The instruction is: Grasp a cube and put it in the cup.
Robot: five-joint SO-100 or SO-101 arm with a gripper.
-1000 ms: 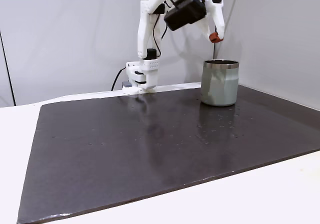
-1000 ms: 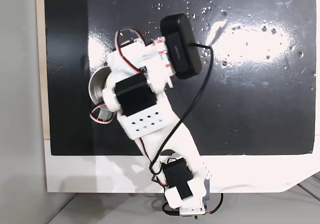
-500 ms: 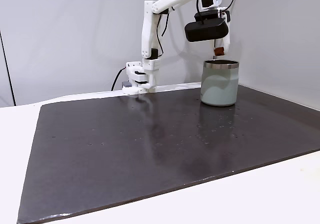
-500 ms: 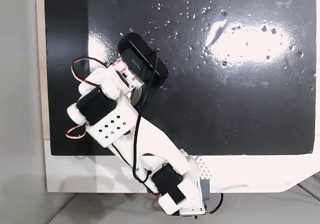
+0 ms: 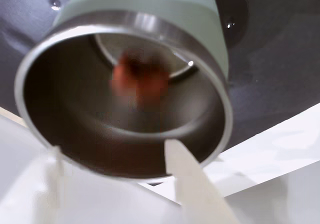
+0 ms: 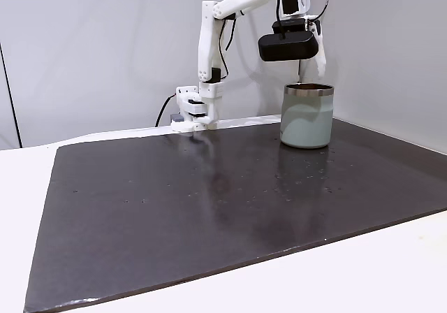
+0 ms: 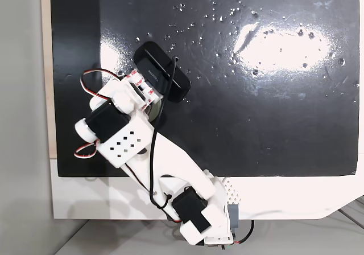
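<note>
From the wrist view I look straight down into the cup (image 5: 150, 14), a pale grey-green tumbler with a shiny steel rim. A blurred reddish-brown cube (image 5: 140, 76) is inside it, below the rim. My gripper (image 5: 114, 148) is open, its two white fingers (image 5: 187, 184) spread over the near rim with nothing between them. In a fixed view the gripper (image 6: 312, 65) hangs just above the cup (image 6: 307, 116), which stands at the back right of the dark mat. Seen from above, my arm (image 7: 122, 135) covers the cup.
The dark glossy mat (image 6: 209, 208) lies on a white table. My arm's base (image 6: 197, 107) stands at the mat's back edge, left of the cup. A black camera module (image 6: 288, 46) rides on the wrist. Walls stand close behind and to the right.
The arm swung over the cup and lowered slightly. The cube, held between the fingers before, has left them and is now inside the cup.
</note>
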